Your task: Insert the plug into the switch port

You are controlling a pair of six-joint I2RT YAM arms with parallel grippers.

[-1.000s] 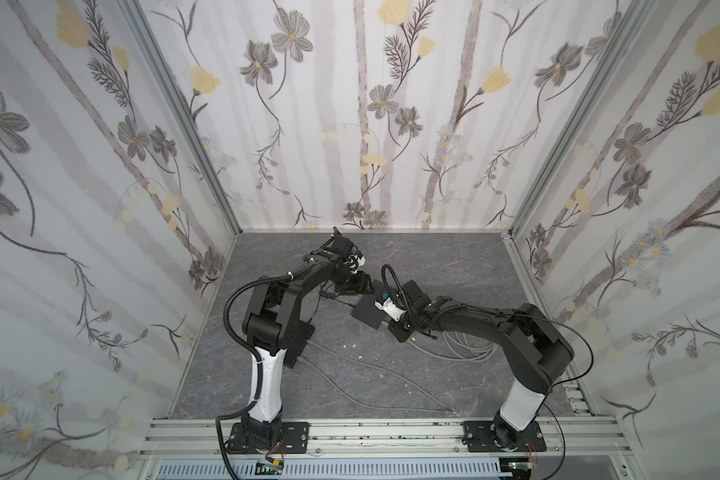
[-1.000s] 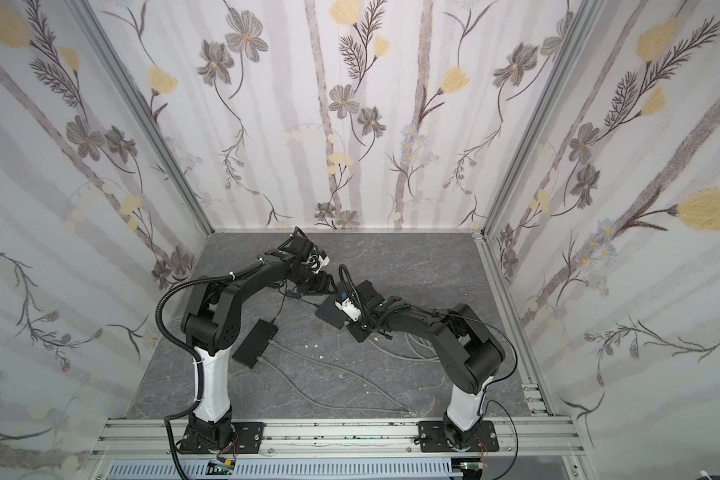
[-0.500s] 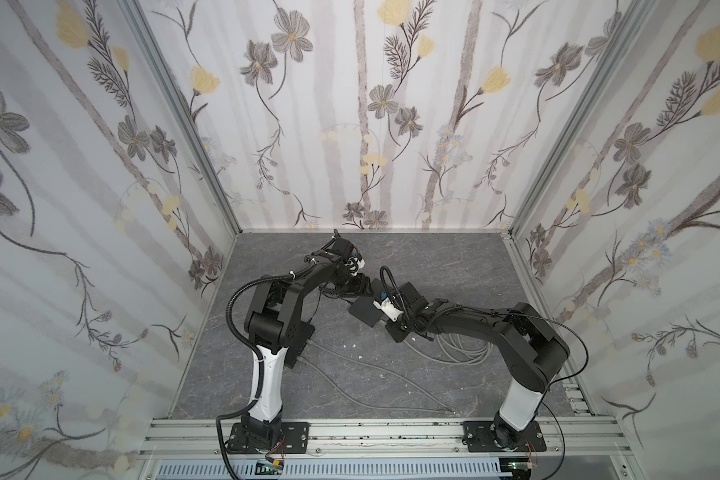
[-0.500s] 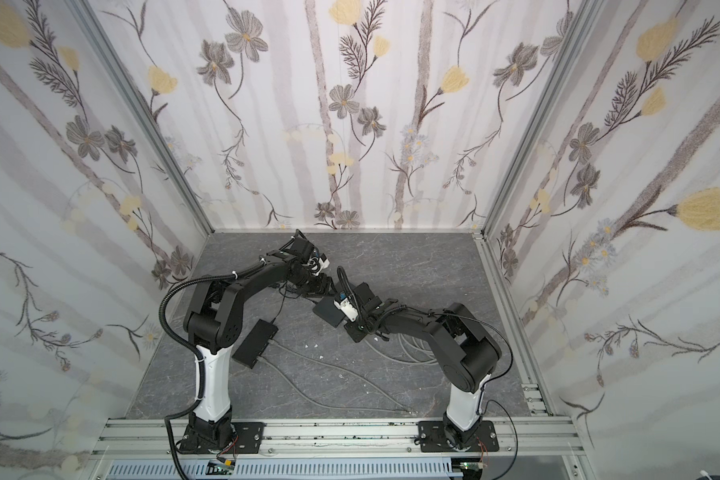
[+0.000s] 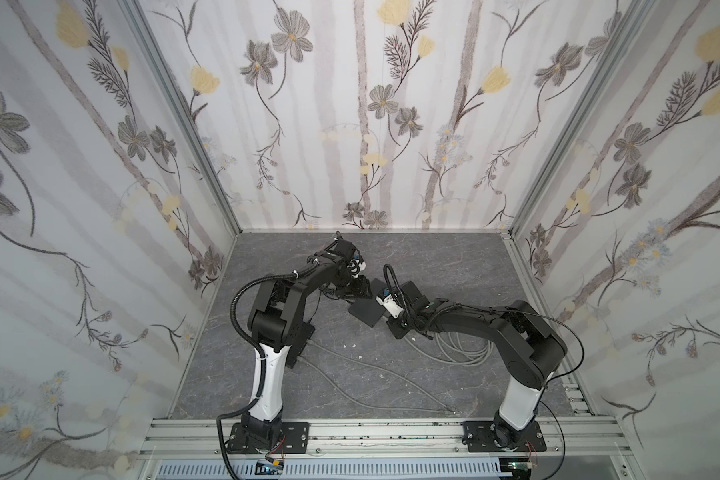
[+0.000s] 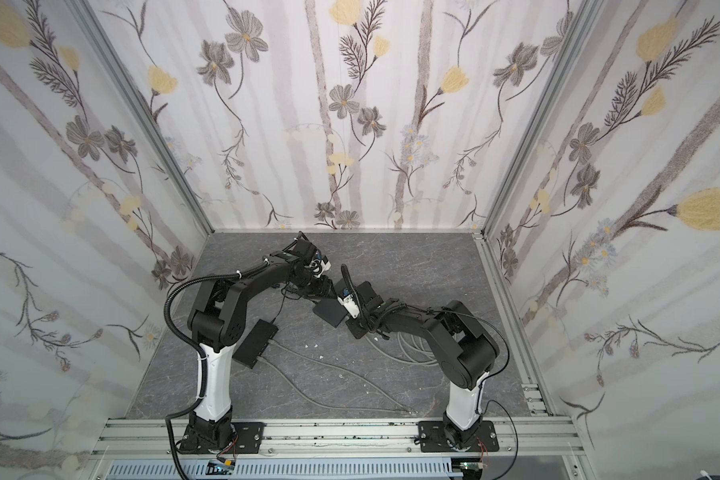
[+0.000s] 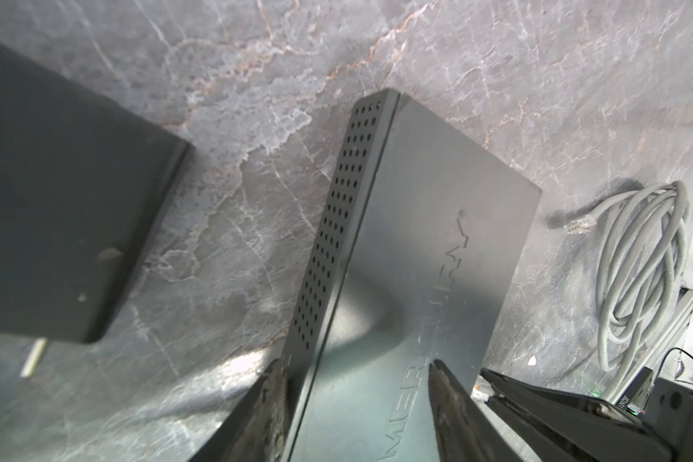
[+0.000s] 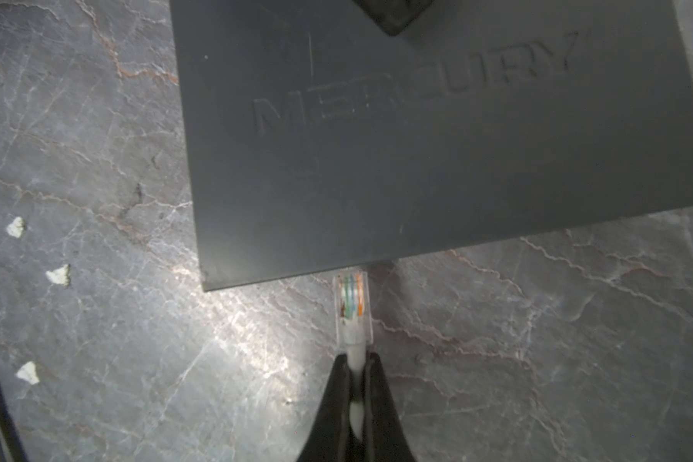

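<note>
The switch is a flat dark box marked MERCURY, lying mid-table between both arms. My left gripper is open and straddles its near end. One of its fingers touches the perforated side, and the other stands over the top face. My right gripper is shut on the grey cable just behind the clear plug. The plug's tip meets the switch's lower edge beside a dark port notch. The port opening itself is hidden under the top face.
A second black box lies by the left arm's base with grey cables trailing toward the front rail. A grey cable coil with a spare plug lies under the right arm. Small white scraps dot the table.
My left gripper's jaws have drawn closer together around the switch. My right gripper has edged slightly toward the switch with the plug.
</note>
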